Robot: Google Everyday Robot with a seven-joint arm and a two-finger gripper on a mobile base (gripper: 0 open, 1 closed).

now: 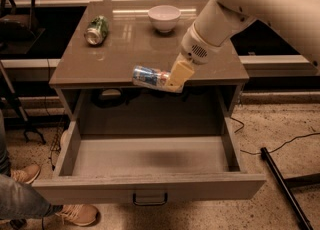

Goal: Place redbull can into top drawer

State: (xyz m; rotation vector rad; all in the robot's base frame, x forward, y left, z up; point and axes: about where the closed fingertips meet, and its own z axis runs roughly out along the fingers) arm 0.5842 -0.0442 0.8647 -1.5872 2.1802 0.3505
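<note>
The redbull can (146, 76), slim silver and blue, lies sideways in my gripper (172, 80), held in the air at the front edge of the tabletop, above the back of the top drawer. The gripper's cream fingers (181, 72) are shut on the can's right end. The top drawer (150, 186) is pulled wide open toward the camera, a shallow grey-brown box with a small dark handle (149, 199) on its front panel. Its inside holds nothing I can see.
A green can (97, 29) lies on its side at the tabletop's back left. A white bowl (164, 17) stands at the back centre. A person's shoes (22, 174) and jeans are at the lower left. A dark pole and cable (282, 181) lie on the floor at the right.
</note>
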